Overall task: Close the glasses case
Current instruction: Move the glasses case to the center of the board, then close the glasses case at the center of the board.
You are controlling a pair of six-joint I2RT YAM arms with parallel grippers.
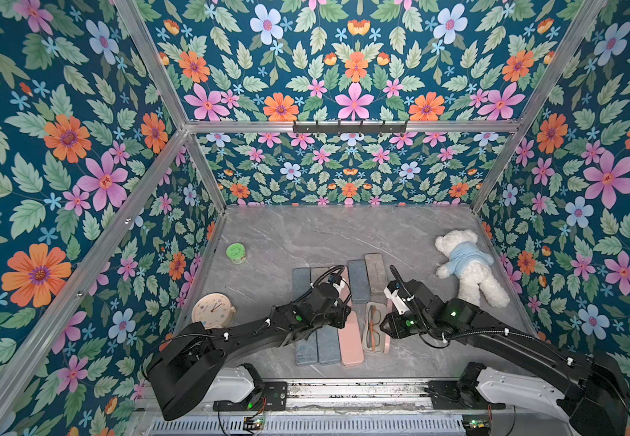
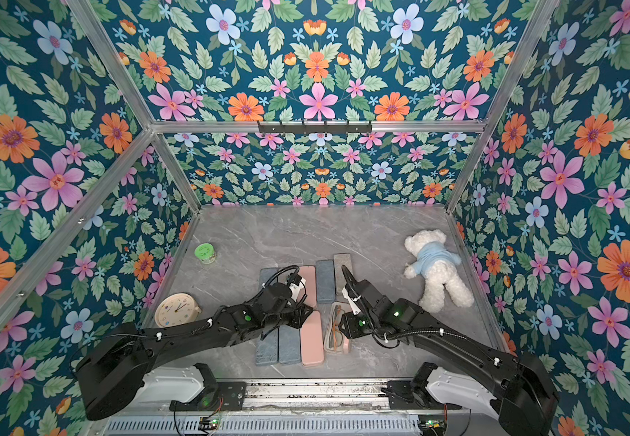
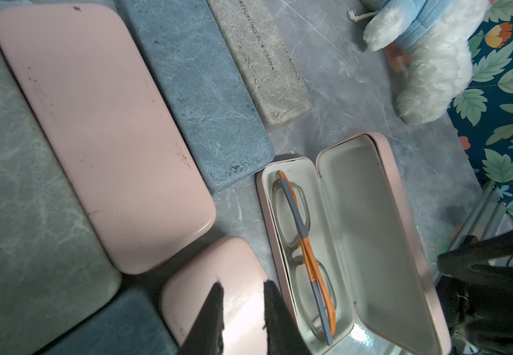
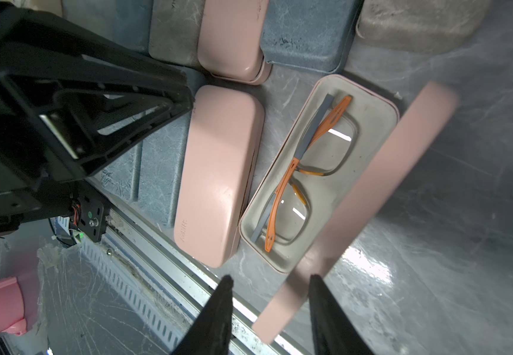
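Note:
The open pink glasses case [image 1: 375, 328] lies at the right end of the front row in both top views. Its cream tray [image 4: 369, 110] holds glasses [image 4: 307, 166] with orange and grey arms. The lid [image 4: 387, 172] stands up from the tray's right side and looks blurred. My right gripper [image 4: 271, 279] is open at the case's near end, with nothing between its fingers. My left gripper [image 3: 243, 283] is narrowly open, empty, and sits just over a closed pink case [image 3: 236, 285] beside the open one [image 3: 372, 230].
Several closed cases, blue, grey and pink, lie in two rows to the left [image 1: 328, 343] and behind [image 1: 358, 281]. A white teddy bear [image 1: 468, 268] lies at the right, a green jar [image 1: 236, 253] and a clock [image 1: 212, 310] at the left. The metal rail [image 1: 355, 392] borders the front.

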